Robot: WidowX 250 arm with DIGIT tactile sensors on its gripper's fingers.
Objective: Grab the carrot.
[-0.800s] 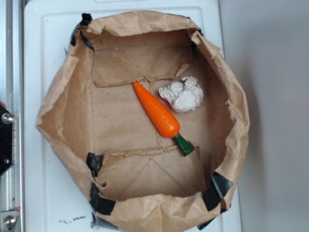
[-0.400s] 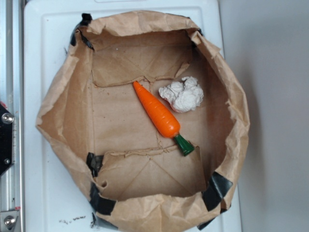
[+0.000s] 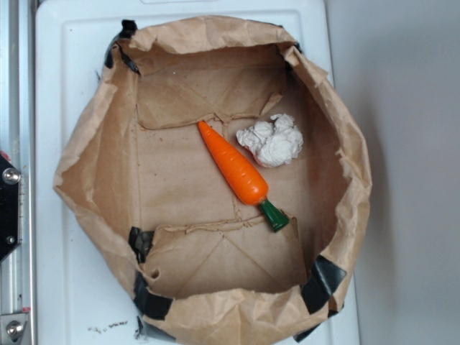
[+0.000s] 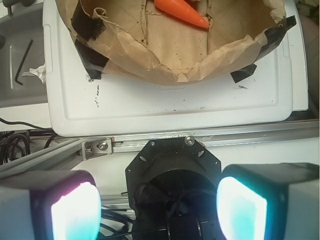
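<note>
A bright orange carrot (image 3: 234, 164) with a dark green stem lies in a brown paper bag (image 3: 93, 165) patched with black tape (image 3: 322, 281), beside a white paper ball (image 3: 273, 140). The tray (image 4: 165, 105) beneath is white with black scuffs; the gripper's (image 4: 159, 206) fingertips (image 4: 75, 212) glow cyan, one tinged pink.

Robot lab bench, not a home; aluminium rail (image 4: 210, 137) with bolted bracket (image 4: 97, 146) beside a white plastic lid (image 4: 170, 102); loose cables (image 4: 17, 142), hex key (image 4: 22, 62); taped paper bag (image 3: 100, 136) as prop bin.
</note>
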